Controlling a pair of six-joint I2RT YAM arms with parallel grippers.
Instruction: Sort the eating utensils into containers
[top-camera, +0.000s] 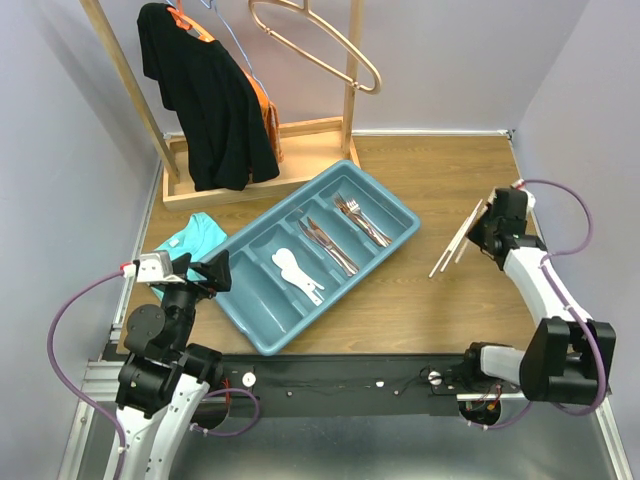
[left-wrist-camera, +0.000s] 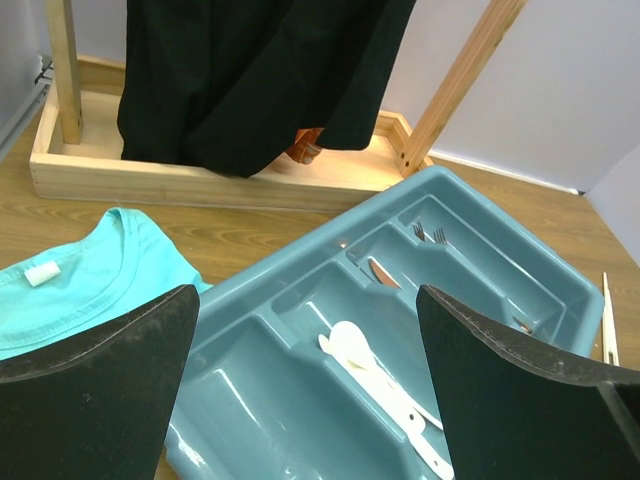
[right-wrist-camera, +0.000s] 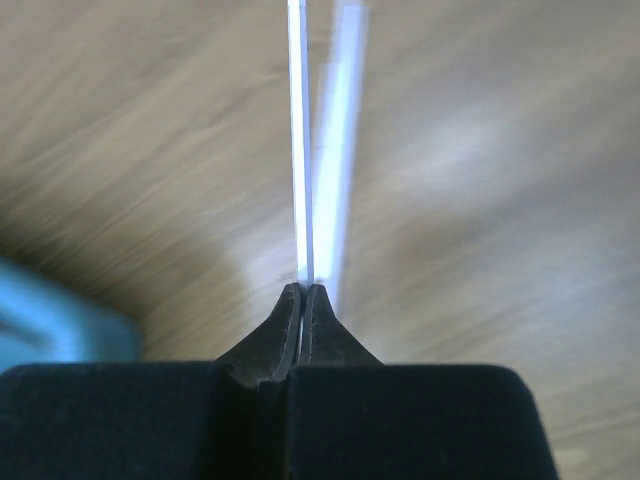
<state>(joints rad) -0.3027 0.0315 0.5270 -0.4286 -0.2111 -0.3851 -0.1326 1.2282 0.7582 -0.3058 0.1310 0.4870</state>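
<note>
Pinched in the right gripper (right-wrist-camera: 303, 292), whose jaws are shut tight on its near end, one pale chopstick (right-wrist-camera: 297, 150) runs straight ahead. A second chopstick (right-wrist-camera: 338, 150) shows blurred just beside it. Both are over the worktop (top-camera: 420, 300), to the right of the teal tray (top-camera: 262, 345) and not touching it. Three of the tray's compartments hold forks (top-camera: 362, 220), knives (top-camera: 328, 246) and white spoons (top-camera: 298, 272). The left gripper (left-wrist-camera: 305, 310) hovers wide open at the tray's near-left end, by a teal cloth (top-camera: 190, 240).
</note>
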